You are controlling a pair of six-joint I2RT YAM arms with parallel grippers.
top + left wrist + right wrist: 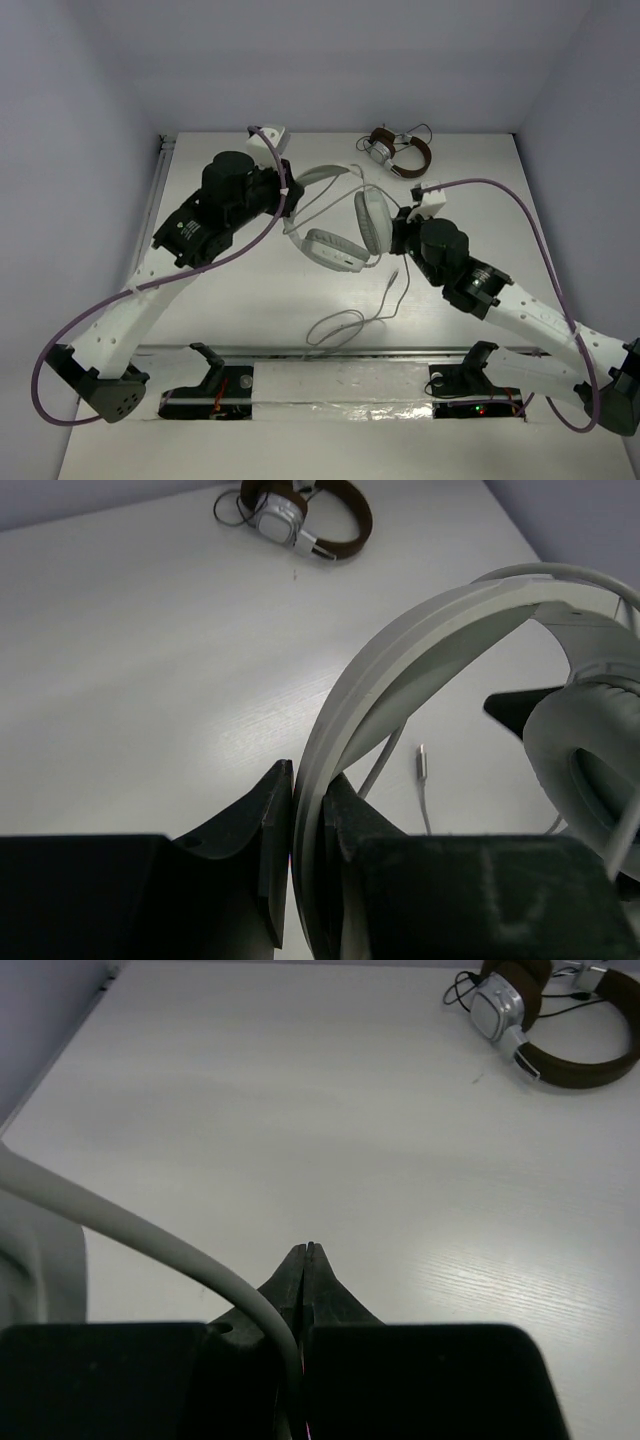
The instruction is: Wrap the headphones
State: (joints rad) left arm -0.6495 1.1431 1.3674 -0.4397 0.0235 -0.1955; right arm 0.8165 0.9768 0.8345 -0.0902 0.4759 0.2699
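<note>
The white headphones (pixel 345 235) stand raised in the middle of the table, with both oval earcups (pixel 372 220) hanging down. My left gripper (pixel 290 195) is shut on the headband (pixel 400 650), which passes between its fingertips (pixel 310 775). One earcup (pixel 590 770) fills the right of the left wrist view. My right gripper (pixel 403 232) sits just right of the earcups, shut (pixel 308 1250). The thin grey cable (pixel 150 1240) curves in from the left and runs down between its fingers near their base. The rest of the cable (pixel 340 325) loops loosely on the table, its plug (pixel 423 760) lying free.
Smaller brown-and-silver headphones (pixel 397 152) with a dark cord lie at the back of the table, also seen in the wrist views (pixel 300 520) (pixel 540 1020). Purple arm cables (pixel 520 205) arc over both arms. A metal rail (pixel 340 350) runs along the near edge.
</note>
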